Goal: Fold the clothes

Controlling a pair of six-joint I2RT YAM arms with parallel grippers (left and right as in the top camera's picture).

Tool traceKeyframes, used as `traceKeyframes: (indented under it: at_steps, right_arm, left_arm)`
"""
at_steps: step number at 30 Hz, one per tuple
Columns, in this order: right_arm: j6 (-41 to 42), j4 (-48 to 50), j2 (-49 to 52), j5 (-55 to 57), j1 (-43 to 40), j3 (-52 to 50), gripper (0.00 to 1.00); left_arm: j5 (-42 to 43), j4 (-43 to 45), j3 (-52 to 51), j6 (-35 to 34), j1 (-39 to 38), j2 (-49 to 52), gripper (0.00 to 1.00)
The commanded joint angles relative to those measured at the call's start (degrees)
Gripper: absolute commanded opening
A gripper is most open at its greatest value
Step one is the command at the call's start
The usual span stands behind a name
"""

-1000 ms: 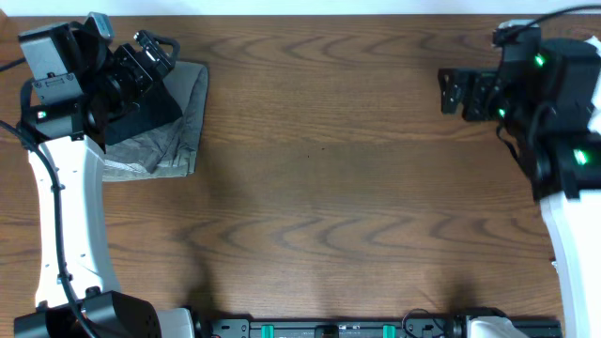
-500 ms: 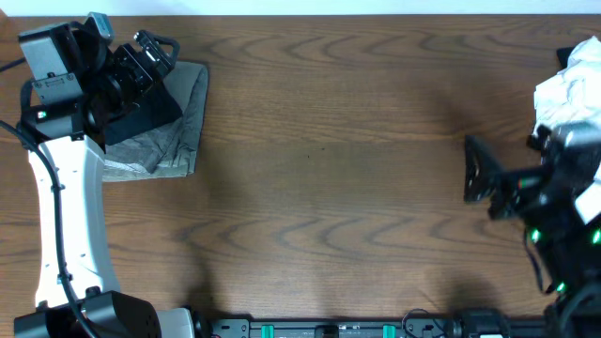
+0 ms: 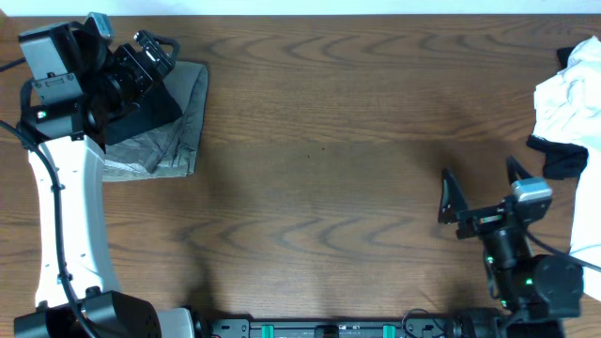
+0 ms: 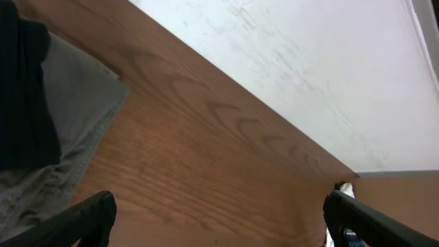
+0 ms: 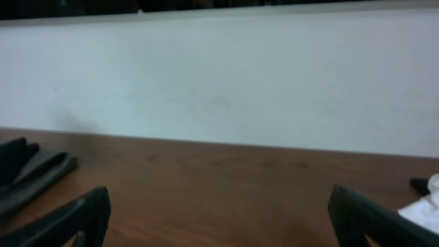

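A folded stack of clothes lies at the table's far left: grey trousers [image 3: 178,131] with a black garment [image 3: 141,117] on top. My left gripper [image 3: 153,53] hovers over that stack, open and holding nothing. In the left wrist view the left gripper [image 4: 219,226] frames bare wood, with the grey trousers [image 4: 75,116] and black garment [image 4: 24,103] to its left. A crumpled white garment [image 3: 568,94] lies at the right edge, a black piece [image 3: 562,160] beside it. My right gripper [image 3: 481,185] stands open at the front right, apart from both piles. The right gripper [image 5: 223,223] is also open in its own view.
The wooden table [image 3: 329,169] stretches between the two piles. The left arm's white link [image 3: 66,216] runs down the left side. A dark rail [image 3: 338,329] lines the front edge. A white wall [image 5: 219,75] stands behind the table's far edge.
The right arm has swung from the far right corner down to the front right, uncovering the white garment. The left arm and the folded stack have not moved.
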Motion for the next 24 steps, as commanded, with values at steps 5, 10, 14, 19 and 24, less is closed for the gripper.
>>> traceKeyframes:
  at_steps: [5, 10, 14, 19, 24]
  right_arm:
    - [-0.1, 9.2, -8.5, 0.2, 0.3, -12.6, 0.99]
    - [-0.1, 12.8, -13.6, 0.6, 0.3, -19.9, 0.99]
    - [-0.1, 14.1, -15.9, 1.1, 0.3, -23.8, 0.99]
    - [-0.1, 12.7, -16.0, 1.2, 0.5, -25.0, 0.99]
    - [-0.1, 9.9, -16.0, 1.2, 0.5, -25.0, 0.99]
  left_arm:
    - [-0.5, 0.0, 0.2, 0.7, 0.2, 0.2, 0.98]
    - [-0.5, 0.0, 0.2, 0.7, 0.2, 0.2, 0.98]
    - [-0.5, 0.0, 0.2, 0.7, 0.2, 0.2, 0.98]
    - [-0.5, 0.0, 0.2, 0.7, 0.2, 0.2, 0.98]
    - [-0.5, 0.0, 0.2, 0.7, 0.2, 0.2, 0.98]
